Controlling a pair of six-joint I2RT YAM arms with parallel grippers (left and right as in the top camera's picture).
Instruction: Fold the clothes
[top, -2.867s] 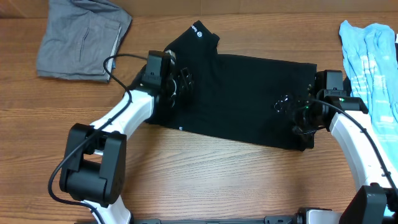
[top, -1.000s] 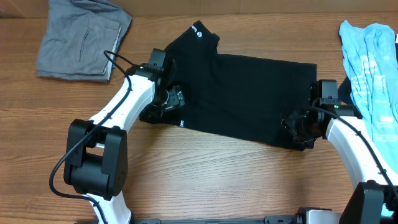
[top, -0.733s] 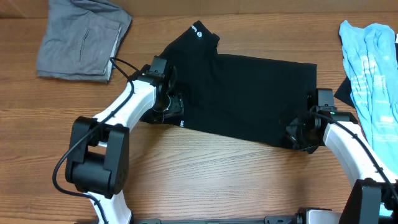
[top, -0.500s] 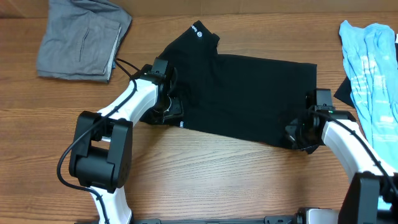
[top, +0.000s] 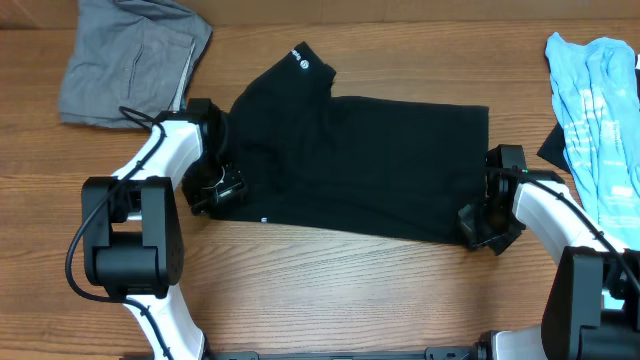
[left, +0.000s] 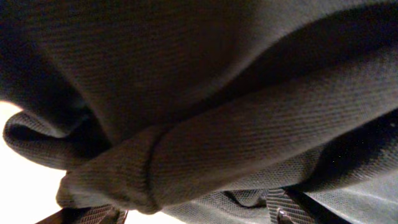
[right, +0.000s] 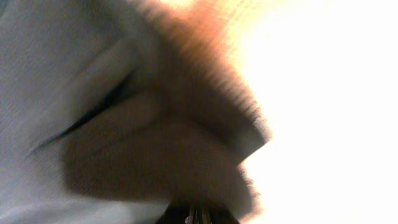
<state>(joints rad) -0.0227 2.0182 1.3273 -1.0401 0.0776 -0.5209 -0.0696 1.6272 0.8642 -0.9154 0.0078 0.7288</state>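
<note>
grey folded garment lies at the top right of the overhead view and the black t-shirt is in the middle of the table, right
Not quite. The overhead view shows the grey folded garment at the top left, not the top right; the top right corner holds the light blue shirt. The black t-shirt is indeed in the middle of the table.

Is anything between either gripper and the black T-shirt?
Nothing visible. The left gripper is at the black T-shirt's left edge and the right gripper is at its near right corner; fabric shows in both wrist views.
</note>
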